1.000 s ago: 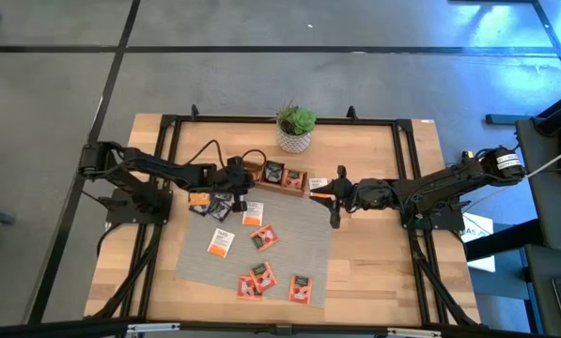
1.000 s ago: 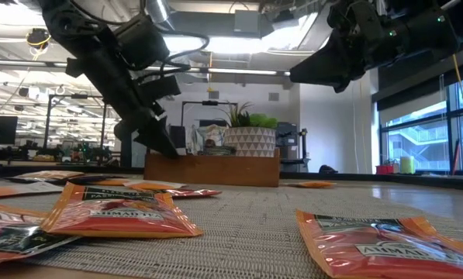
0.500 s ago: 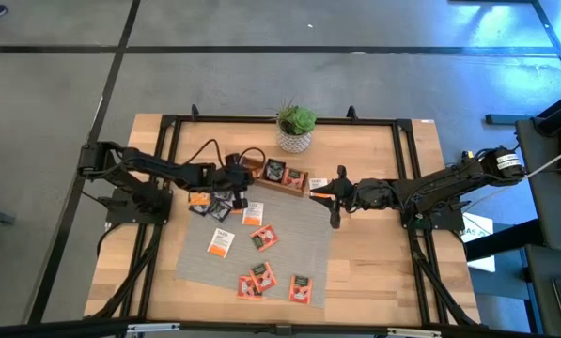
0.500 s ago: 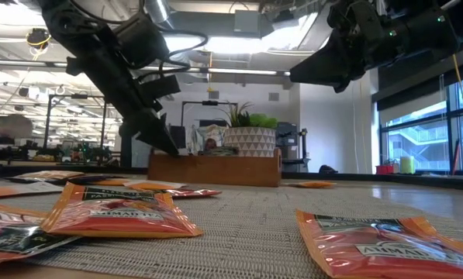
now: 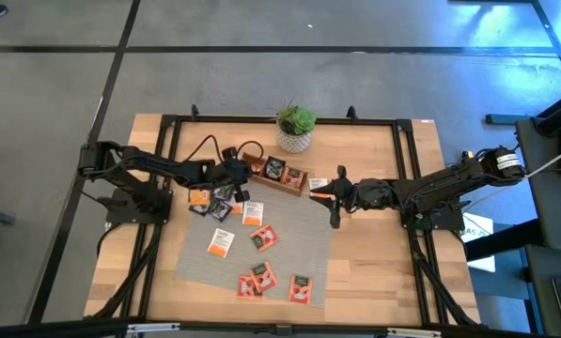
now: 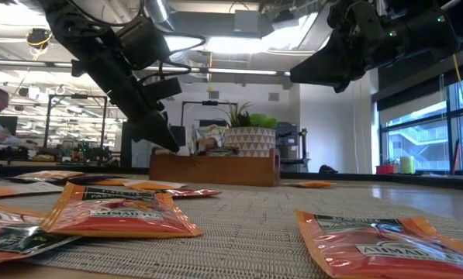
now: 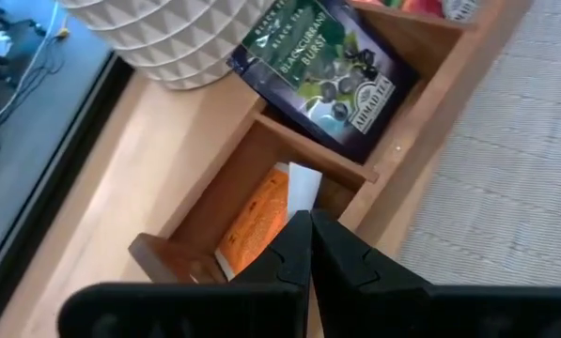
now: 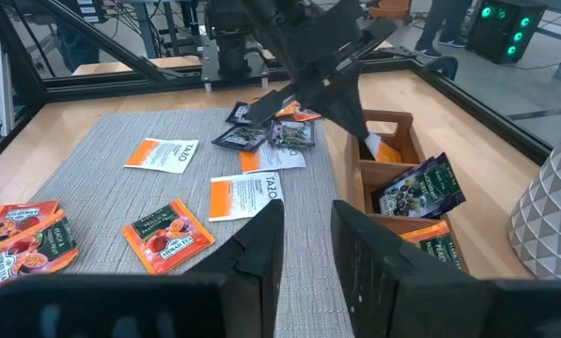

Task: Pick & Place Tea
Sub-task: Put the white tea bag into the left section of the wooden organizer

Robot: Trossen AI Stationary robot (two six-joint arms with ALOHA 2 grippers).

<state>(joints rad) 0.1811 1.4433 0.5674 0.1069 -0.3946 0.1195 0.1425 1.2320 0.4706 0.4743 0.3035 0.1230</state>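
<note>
Lifted slightly since a moment ago, the left end effector (image 5: 243, 172), fingers pinched shut, hangs over the wooden tray (image 5: 278, 176) at its 9 o'clock end, where a flat glossy orange tea packet (image 7: 254, 219) lies, its white end held in the fingers; let go, then withdraw straight up; right end effector (image 5: 333, 214) waits, narrowly parted

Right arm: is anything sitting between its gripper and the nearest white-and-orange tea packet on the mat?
Nothing visible does. The right gripper hangs open, and the white-and-orange packet lies flat just ahead of it on the mat, with only bare mat between. The left gripper, shut, is off to the side over the wooden tray.
</note>
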